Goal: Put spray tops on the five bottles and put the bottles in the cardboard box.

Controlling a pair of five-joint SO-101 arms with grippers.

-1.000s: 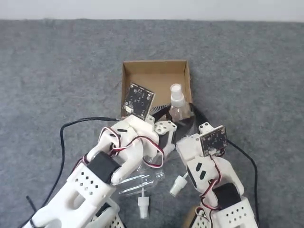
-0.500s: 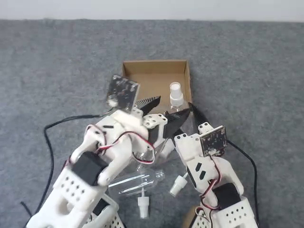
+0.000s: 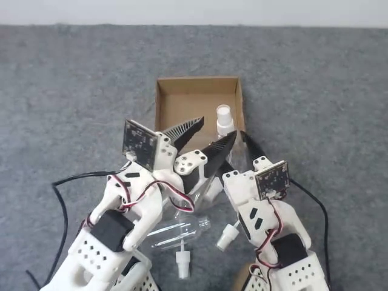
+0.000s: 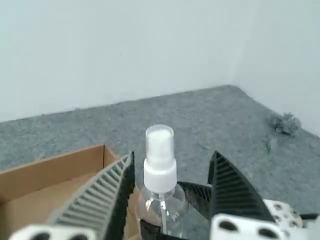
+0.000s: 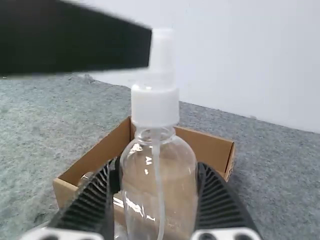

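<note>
A clear bottle (image 3: 233,156) with a white spray top (image 3: 225,119) stands upright at the near right corner of the cardboard box (image 3: 197,97). My right gripper (image 3: 235,150) is shut on the bottle's body; its own view has the bottle (image 5: 157,185) between both fingers (image 5: 95,200). My left gripper (image 3: 217,128) is open just left of the spray top, one finger over the box and the other beside the bottle. From the left wrist, the capped bottle (image 4: 160,170) stands beyond the spread gripper (image 4: 173,156), with the box (image 4: 50,175) to one side.
Clear uncapped bottles (image 3: 176,231) lie on the grey carpet under the left arm. Two loose white spray tops (image 3: 183,262) (image 3: 228,236) lie near the front edge. A black cable (image 3: 66,200) trails left of the left arm.
The left arm has risen and turned a little, and its spread fingers now show beside the spray top. The right arm and its bottle have stayed put.
</note>
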